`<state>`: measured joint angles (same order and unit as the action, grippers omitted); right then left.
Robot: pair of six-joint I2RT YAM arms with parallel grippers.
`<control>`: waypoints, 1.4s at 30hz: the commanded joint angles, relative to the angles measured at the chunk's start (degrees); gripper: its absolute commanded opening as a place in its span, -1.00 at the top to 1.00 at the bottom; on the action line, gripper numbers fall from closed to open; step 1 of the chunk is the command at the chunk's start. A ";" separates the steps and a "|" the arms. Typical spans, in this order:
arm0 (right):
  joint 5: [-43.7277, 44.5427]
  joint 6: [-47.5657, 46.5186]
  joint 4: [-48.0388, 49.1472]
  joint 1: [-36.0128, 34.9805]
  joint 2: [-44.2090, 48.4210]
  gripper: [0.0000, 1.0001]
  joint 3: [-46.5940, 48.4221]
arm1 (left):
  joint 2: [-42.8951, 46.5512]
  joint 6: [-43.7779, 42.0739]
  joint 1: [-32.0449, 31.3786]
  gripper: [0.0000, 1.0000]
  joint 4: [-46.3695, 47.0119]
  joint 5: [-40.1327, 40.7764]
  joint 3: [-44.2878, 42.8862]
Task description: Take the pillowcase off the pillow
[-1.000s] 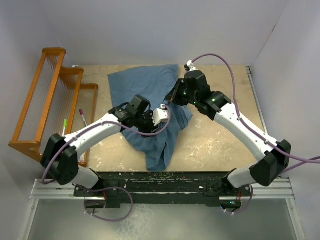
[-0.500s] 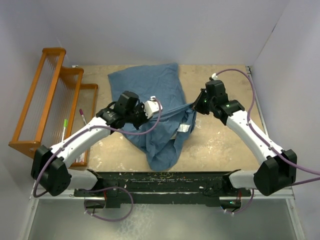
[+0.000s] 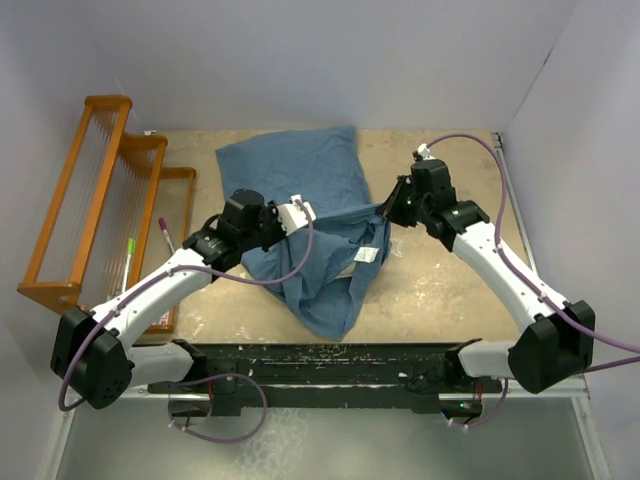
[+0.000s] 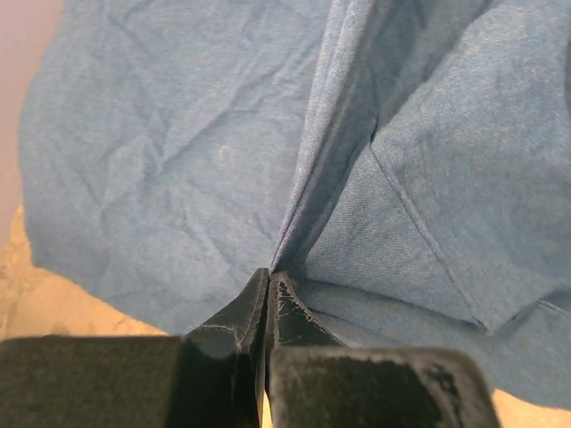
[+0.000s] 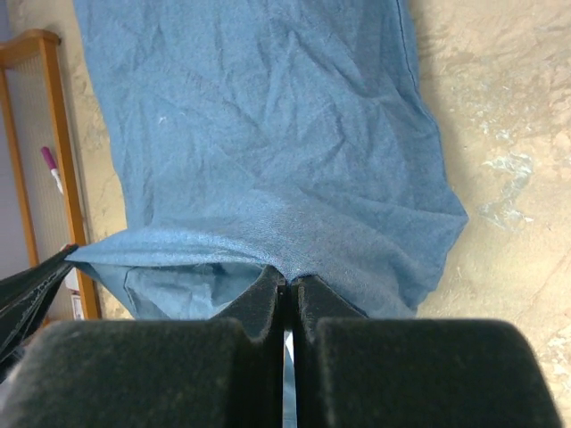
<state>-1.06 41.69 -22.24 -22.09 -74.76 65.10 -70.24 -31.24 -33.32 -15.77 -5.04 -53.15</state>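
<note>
The dusty-blue pillowcase [image 3: 300, 165] lies crumpled across the middle of the table, with a lobe hanging towards the near edge. My left gripper [image 3: 306, 212] is shut on a fold of it, which also shows in the left wrist view [image 4: 269, 276]. My right gripper [image 3: 384, 214] is shut on its right edge, as the right wrist view [image 5: 287, 283] shows. A band of cloth runs taut between the two grippers. A small white tag [image 3: 367, 256] shows on the cloth. The cream pillow is mostly hidden; a bit of cream fabric shows beside the tag, but no bear face shows in any view.
An orange wooden rack [image 3: 100, 200] stands along the left side, with a pink pen [image 3: 165, 233] and a green pen [image 3: 129, 252] by it. White walls close in the back and both sides. Bare tan tabletop [image 3: 450, 290] lies right of the cloth.
The grippers have drawn apart, the left one to the left and the right one to the right. The cloth between them has gone from bunched to stretched taut.
</note>
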 commanded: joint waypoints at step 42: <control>-5.37 -3.88 4.35 -0.19 -0.98 0.32 5.26 | -0.98 5.67 5.33 1.00 -4.41 -12.18 -1.21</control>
<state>-5.96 40.53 -20.62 -22.11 -78.02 70.48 -72.90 -24.62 -28.14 -22.11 -21.87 -53.52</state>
